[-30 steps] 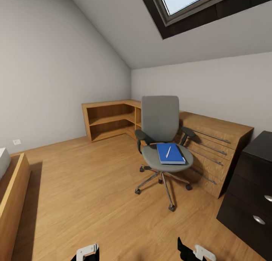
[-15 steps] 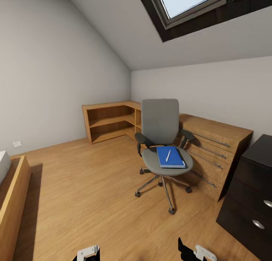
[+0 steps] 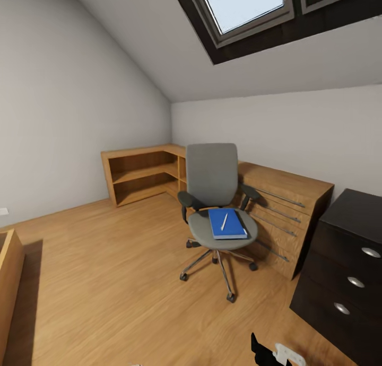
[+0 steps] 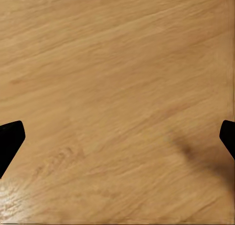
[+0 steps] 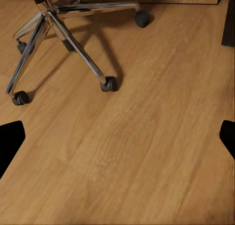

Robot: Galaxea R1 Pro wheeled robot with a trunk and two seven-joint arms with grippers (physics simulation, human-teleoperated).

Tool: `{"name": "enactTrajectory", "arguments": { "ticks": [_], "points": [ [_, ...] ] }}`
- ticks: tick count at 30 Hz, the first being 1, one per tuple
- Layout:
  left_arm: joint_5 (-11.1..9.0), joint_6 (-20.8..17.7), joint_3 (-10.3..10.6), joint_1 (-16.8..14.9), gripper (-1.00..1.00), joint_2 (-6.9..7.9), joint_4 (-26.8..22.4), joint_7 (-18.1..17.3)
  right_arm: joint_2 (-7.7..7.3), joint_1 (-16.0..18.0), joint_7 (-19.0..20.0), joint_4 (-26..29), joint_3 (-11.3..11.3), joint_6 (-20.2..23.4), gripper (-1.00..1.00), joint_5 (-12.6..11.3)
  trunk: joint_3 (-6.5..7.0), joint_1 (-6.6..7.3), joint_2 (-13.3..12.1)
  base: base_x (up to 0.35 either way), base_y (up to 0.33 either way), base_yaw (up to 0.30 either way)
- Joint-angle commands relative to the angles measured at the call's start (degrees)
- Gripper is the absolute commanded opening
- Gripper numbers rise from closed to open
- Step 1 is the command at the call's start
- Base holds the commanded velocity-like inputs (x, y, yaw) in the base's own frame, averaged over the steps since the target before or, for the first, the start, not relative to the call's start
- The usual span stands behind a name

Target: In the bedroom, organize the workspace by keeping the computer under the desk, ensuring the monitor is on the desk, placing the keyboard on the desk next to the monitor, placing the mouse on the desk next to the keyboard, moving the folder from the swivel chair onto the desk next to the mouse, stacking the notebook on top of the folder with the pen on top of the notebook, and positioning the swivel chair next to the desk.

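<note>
Under the sloped ceiling, room: grey-walled bedroom with a dark-framed skylight and a light wood plank floor.
Low furniture: wooden drawer cabinet with long silver handles along the far wall, joined at the room's corner to an open wooden shelf unit.
Tabletop: glossy black desk with a black drawer unit bearing round silver knobs, at the right of the head view, next to the wooden cabinet's end.
Chair: grey padded swivel chair with black armrests on a silver star base with castors, standing on the floor in front of the wooden cabinet, apart from the black desk.
Folder: flat bright-blue folder lying on the chair seat, toward the seat's right edge.
Pen: thin white-silver pen lying on the blue rectangle, near its middle.
Right end effector: fingers apart, holding nothing, over bare floor near the chair's castors.
Left end effector: fingers apart, holding nothing, over bare floor.
</note>
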State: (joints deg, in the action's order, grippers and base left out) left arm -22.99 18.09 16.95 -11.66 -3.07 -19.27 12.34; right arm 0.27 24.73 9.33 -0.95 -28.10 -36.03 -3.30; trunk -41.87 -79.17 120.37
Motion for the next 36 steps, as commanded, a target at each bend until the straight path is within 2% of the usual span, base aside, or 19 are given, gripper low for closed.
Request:
{"name": "enactTrajectory", "arguments": {
  "ticks": [1, 21, 22, 26, 36],
  "points": [
    [-0.30, 0.20, 0.48, -0.03, 1.00, 0.05, 0.35, 0.43, 0.00, 0.05, 0.42, -0.10, -0.20, -0.18, 1.00, -0.35, 0.16, 0.24, -0.39, 0.000, 0.000, -0.244],
    [-0.30, 0.19, 0.45, -0.03, 1.00, 0.09, 1.08, 0.32, -0.01, 0.05, 0.42, -0.02, -0.13, -0.19, 1.00, -0.15, 4.34, 4.63, -8.41, 0.000, 0.000, -0.244],
    [-0.30, 0.19, 0.45, -0.03, 1.00, 0.08, 1.08, 0.32, -0.01, 0.05, 0.42, -0.02, -0.12, -0.19, 1.00, 0.17, 4.55, 4.85, -8.81, 0.000, 0.000, -0.244],
    [-0.30, 0.26, 0.45, -0.03, 1.00, 0.08, 1.08, 0.32, 0.05, 0.05, 0.36, -0.06, -0.11, -0.18, 1.00, 4.53, 5.39, 5.73, -10.42, 0.000, 0.000, -0.244],
    [-0.30, 0.36, 0.39, -0.03, 1.00, 0.08, 1.08, 0.32, 0.08, 0.05, 0.34, -0.05, -0.11, -0.21, 1.00, 5.45, 7.44, 7.92, -14.43, 0.000, 0.000, -0.247]
  ]
}}
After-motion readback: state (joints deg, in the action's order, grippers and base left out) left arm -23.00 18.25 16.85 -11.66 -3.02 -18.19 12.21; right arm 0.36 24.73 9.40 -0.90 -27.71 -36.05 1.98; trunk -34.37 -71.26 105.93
